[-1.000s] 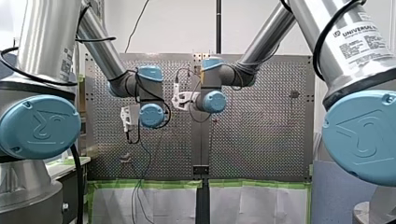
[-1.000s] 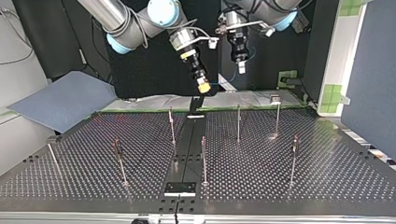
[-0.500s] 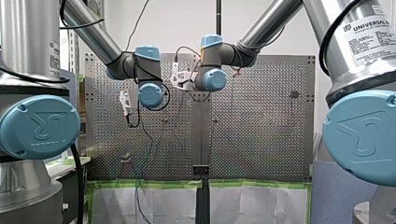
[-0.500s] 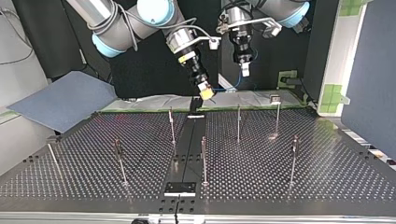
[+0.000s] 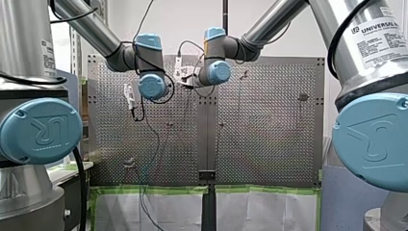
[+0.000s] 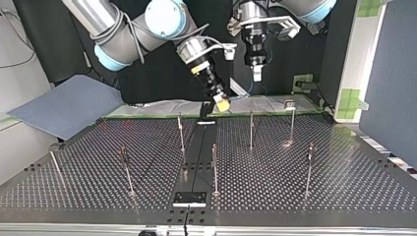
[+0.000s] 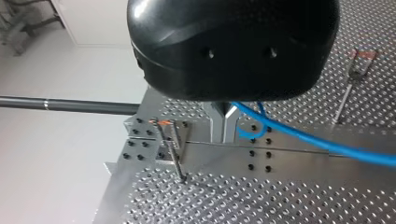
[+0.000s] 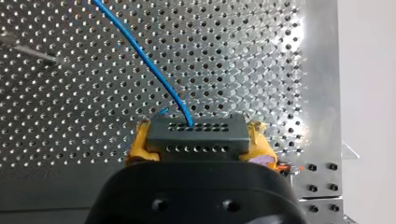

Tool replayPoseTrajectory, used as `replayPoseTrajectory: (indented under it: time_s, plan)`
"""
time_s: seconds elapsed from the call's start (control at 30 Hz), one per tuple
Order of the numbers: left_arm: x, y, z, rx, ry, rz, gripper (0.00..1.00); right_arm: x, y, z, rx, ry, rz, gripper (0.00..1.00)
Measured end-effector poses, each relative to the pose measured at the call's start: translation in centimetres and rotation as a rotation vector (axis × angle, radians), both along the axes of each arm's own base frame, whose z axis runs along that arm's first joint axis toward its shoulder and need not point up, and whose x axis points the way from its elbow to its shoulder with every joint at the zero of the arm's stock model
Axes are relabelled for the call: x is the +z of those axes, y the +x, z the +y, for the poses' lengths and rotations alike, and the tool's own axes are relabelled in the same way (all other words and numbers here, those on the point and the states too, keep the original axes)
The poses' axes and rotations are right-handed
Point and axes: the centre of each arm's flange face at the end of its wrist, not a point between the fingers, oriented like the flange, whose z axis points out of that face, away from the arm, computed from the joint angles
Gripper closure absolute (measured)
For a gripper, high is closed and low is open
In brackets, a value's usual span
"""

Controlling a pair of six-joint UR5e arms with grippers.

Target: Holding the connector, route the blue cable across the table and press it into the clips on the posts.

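My right gripper [image 8: 197, 142] is shut with its yellow pads [image 8: 140, 142] on the two ends of a grey connector block [image 8: 197, 130]. The blue cable [image 8: 144, 60] leaves the block and runs out over the perforated table. In the top view this gripper [image 6: 222, 104] hangs above the table's far edge near the middle. My left gripper [image 6: 256, 74] hangs higher, just toward that view's right. Its metal fingers [image 7: 219, 119] stand together, and the blue cable [image 7: 317, 142] comes out from between them. Thin posts with clips [image 6: 181, 132] [image 6: 251, 129] [image 6: 215, 167] stand on the table.
More posts [image 6: 126, 169] [image 6: 309, 167] [image 6: 291, 118] [image 6: 55, 160] stand across the perforated table [image 6: 344, 182]. A dark strip [image 6: 199, 147] runs down its middle to a small plate [image 6: 189, 197]. A grey mat [image 6: 64, 105] lies beside the table at the top view's left.
My right gripper has swung with the connector toward the top view's right and risen. My left gripper has risen too. In the front view both wrists have gone up.
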Motion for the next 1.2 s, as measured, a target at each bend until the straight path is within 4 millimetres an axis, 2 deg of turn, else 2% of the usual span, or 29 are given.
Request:
replayPoseTrajectory:
  time_s: [0.23,0.63,0.83,1.07,1.2]
  plan:
    - [-0.9,2.3,1.5,0.096,0.053,0.044,0.98,1.9,0.4,-0.3,0.008,0.015,-0.003,1.00]
    - [1.7,5.9,4.6,0.141,0.018,0.006,0.98,2.4,0.9,-0.1,0.059,0.030,-0.015,1.00]
    - [2.3,7.6,6.3,0.143,0.017,-0.005,0.98,4.1,1.4,-0.4,0.067,0.031,-0.041,1.00]
    - [4.1,10.2,8.9,0.193,-0.015,-0.038,0.98,6.8,2.3,-1.0,0.079,0.019,-0.089,1.00]
    - [5.1,11.4,10.5,0.234,-0.031,-0.056,0.98,7.5,2.5,-1.1,0.091,0.023,-0.104,1.00]
